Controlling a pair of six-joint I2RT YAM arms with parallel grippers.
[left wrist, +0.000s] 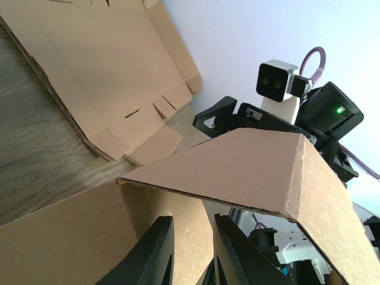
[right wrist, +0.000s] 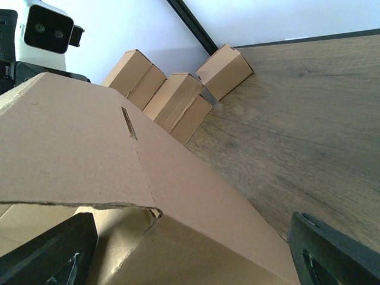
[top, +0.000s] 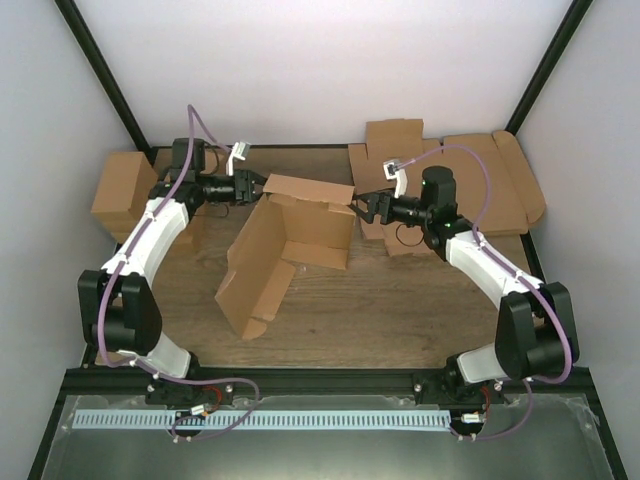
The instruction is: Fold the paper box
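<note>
The paper box (top: 290,240) stands half folded in the middle of the table. Its back panels are raised and a long flap (top: 255,275) slopes down to the front left. My left gripper (top: 258,188) is at the box's back left corner. In the left wrist view its fingers (left wrist: 151,255) are a narrow gap apart under a raised flap (left wrist: 249,166), and a cardboard wall face and the right arm show beyond them. My right gripper (top: 362,205) is at the box's right end. It is wide open, and its fingers (right wrist: 47,249) straddle a corner of the box (right wrist: 196,202).
Small folded cartons (top: 125,185) (right wrist: 172,101) stand at the back left. Flat die-cut cardboard sheets (top: 480,185) (left wrist: 113,77) lie at the back right, behind the right arm. Black frame posts (top: 100,70) rise at both back corners.
</note>
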